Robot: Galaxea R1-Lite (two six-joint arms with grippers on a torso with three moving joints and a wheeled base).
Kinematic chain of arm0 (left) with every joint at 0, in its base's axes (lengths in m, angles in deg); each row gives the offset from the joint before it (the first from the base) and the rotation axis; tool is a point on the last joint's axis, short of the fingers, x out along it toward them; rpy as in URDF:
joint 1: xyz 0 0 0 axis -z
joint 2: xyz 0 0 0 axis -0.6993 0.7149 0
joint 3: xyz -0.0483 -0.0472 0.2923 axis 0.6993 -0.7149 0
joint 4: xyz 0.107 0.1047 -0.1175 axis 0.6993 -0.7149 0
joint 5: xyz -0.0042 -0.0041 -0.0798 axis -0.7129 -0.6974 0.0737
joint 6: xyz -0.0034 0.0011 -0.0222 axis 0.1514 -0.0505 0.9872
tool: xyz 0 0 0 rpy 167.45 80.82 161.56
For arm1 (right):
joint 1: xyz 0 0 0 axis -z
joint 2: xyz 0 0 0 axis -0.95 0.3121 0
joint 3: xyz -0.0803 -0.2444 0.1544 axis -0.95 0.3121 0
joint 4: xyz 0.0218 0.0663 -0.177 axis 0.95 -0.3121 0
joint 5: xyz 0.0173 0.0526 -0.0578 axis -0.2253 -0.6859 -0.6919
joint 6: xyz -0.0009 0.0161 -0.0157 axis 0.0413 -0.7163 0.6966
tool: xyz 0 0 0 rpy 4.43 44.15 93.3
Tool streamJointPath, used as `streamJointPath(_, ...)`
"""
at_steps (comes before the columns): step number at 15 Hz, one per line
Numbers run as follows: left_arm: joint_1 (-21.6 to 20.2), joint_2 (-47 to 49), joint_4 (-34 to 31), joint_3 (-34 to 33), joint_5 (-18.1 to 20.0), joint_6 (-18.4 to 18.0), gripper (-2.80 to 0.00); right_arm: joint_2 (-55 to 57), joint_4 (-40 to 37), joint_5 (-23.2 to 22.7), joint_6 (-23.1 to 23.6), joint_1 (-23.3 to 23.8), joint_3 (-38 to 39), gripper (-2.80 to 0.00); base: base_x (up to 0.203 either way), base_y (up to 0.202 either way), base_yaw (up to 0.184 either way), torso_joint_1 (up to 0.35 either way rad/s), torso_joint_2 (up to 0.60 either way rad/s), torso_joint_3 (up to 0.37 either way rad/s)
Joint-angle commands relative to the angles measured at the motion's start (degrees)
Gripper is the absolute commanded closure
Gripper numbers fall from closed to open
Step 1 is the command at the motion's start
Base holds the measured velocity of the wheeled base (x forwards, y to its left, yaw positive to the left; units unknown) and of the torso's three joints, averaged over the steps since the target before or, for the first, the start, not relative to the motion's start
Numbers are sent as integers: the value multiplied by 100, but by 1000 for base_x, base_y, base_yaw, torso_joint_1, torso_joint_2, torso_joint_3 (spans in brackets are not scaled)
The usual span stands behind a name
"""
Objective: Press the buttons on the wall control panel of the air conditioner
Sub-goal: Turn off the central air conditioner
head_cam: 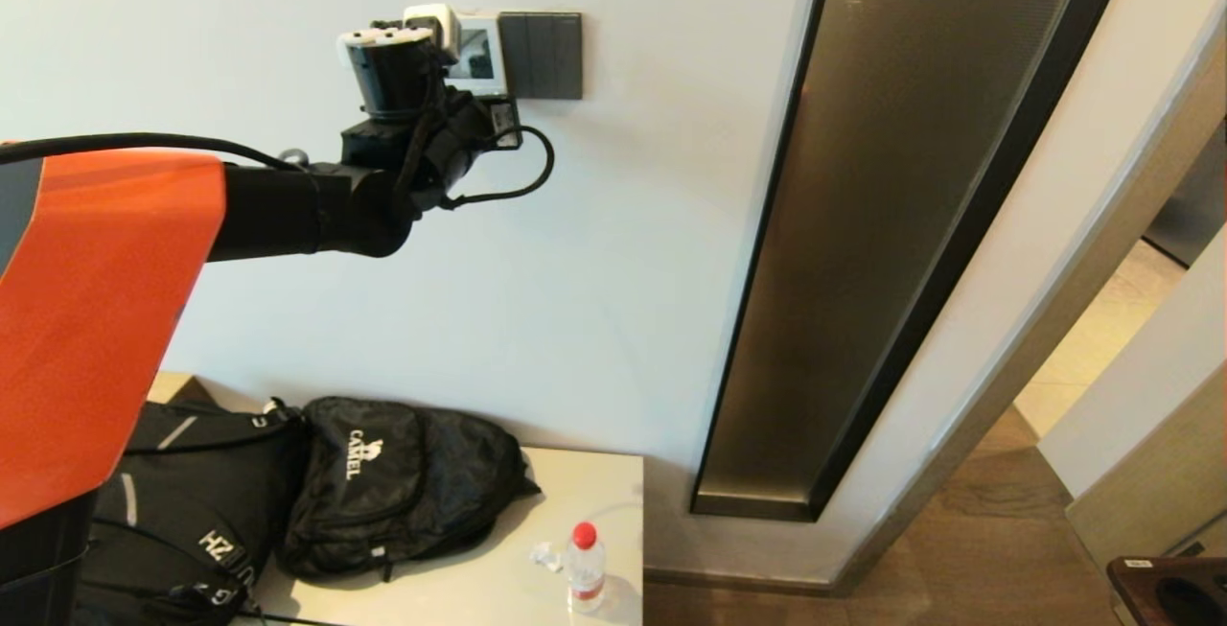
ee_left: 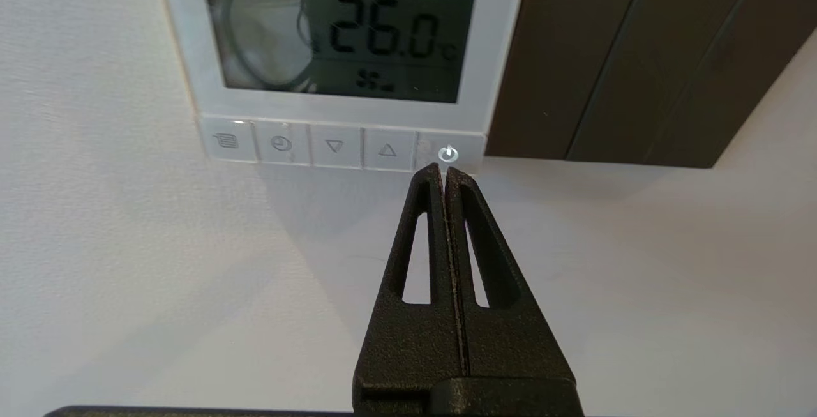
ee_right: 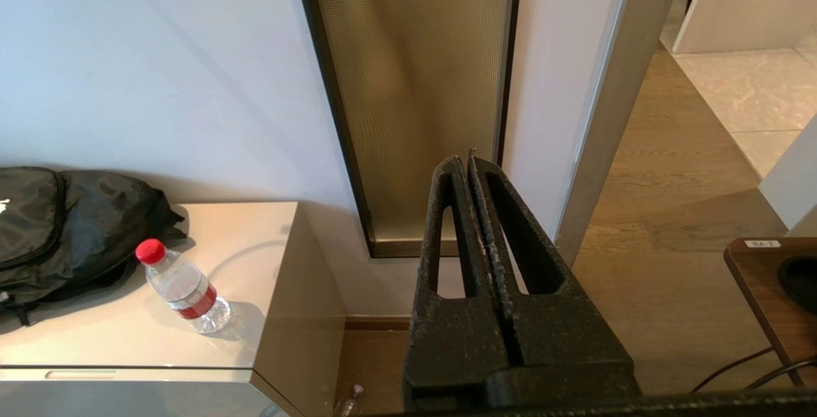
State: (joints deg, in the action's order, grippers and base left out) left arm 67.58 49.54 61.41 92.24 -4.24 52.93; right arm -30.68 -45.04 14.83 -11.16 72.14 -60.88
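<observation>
Left claw (ee_left: 445, 171) fills the near view, both fingers pinched tight together w/ nothing between them, used as one blunt tip. That tip sits right at the lower edge of the power button (ee_left: 448, 154) — the last key in the row, next to the up arrow (ee_left: 387, 150). Can't tell if it's touching yet or just shy.

Control panel (head_cam: 476, 56) is high on the wall, beside a dark switch plate (head_cam: 544, 55); display (ee_left: 357, 27) reads 26.0.

Looks like the pressing step itself. Next move prob. needs a small nudge up onto the button's centre, then a short straight push into the wall — gentle.

Right claw (ee_right: 468, 165) is also closed, idle low, above the floor near the surface (ee_right: 191, 232) carrying a water bottle (ee_right: 182, 288).
</observation>
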Motion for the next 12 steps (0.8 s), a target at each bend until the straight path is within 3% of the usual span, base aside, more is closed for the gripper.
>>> streamJointPath(1, -1, 67, 17, 39, -2, 1, 0, 6, 2, -2, -1, 2, 9, 0, 0, 0, 0, 0, 0, 0)
streamJointPath(12, 46, 275, -3, 274, 27, -16, 0, 6, 2, -2, -1, 2, 9, 0, 0, 0, 0, 0, 0, 0)
